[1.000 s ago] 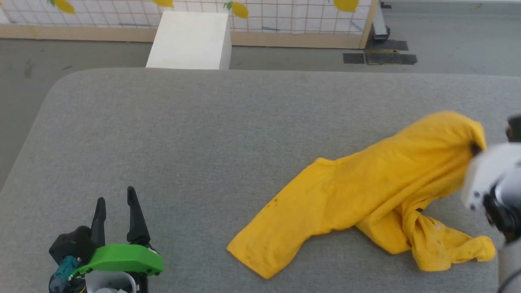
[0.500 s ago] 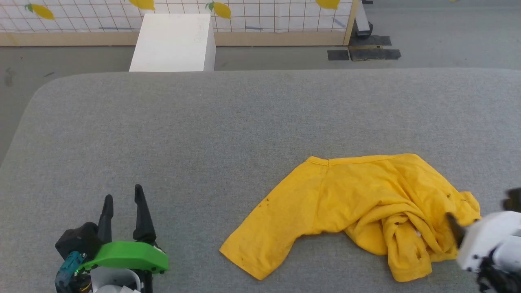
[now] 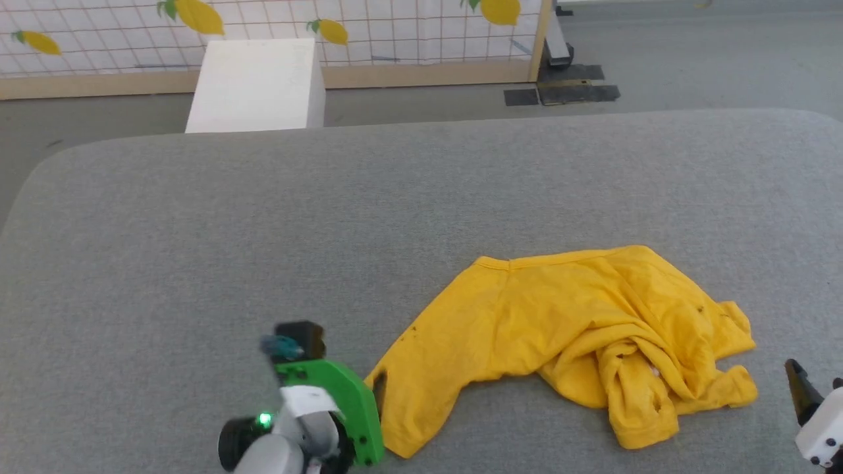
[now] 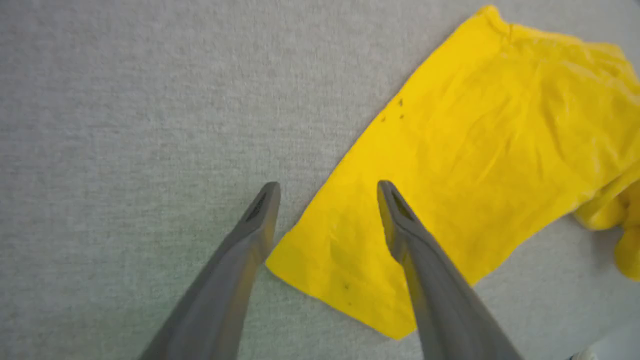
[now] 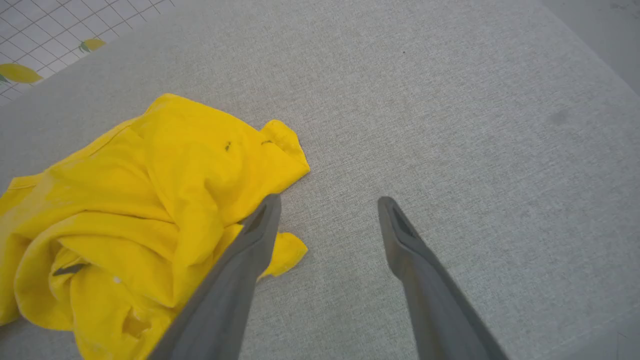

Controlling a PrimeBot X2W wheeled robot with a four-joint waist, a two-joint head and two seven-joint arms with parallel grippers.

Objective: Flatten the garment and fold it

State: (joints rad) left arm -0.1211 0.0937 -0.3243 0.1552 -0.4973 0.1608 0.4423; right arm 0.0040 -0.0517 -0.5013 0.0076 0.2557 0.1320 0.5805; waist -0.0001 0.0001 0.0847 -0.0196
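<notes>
Head view: you've got the garment (image 3: 560, 329) lying crumpled on the grey desk (image 3: 197, 230), right of centre and toward the near edge. It's mostly plain yellow side up. The left part is spread fairly flat, the right part is bunched in folds with a few small dark and white specks. Your left hand (image 3: 379, 395) sits at the garment's near-left corner, below a green mount (image 3: 342, 408). You see just a bit of one dark finger there, so you can't judge the spread from this angle. Your right hand (image 3: 800, 388) pokes in at the lower right, apart from the cloth, one dark finger visible. Beyond the desk there's a white box (image 3: 257, 85) on the floor (image 3: 691, 59) and a gridded partition with lemon prints (image 3: 395, 26).

Left wrist view: your left hand (image 4: 326, 186) is released, fingers spread wide, nothing gripped. One finger is over bare desk (image 4: 125, 100), the other over yellow cloth, and the garment (image 4: 475, 160) corner lies between them. You can't tell if the tips touch down. The cloth here is flat and lightly creased, with a few dark specks.

Right wrist view: your right hand (image 5: 328, 200) is released too, fingers apart, with mostly bare desk (image 5: 450, 125) and a bit of yellow cloth in the gap. The garment (image 5: 150, 190) is heaped to this view's left, and one finger crosses in front of its edge. Contact is unclear.
</notes>
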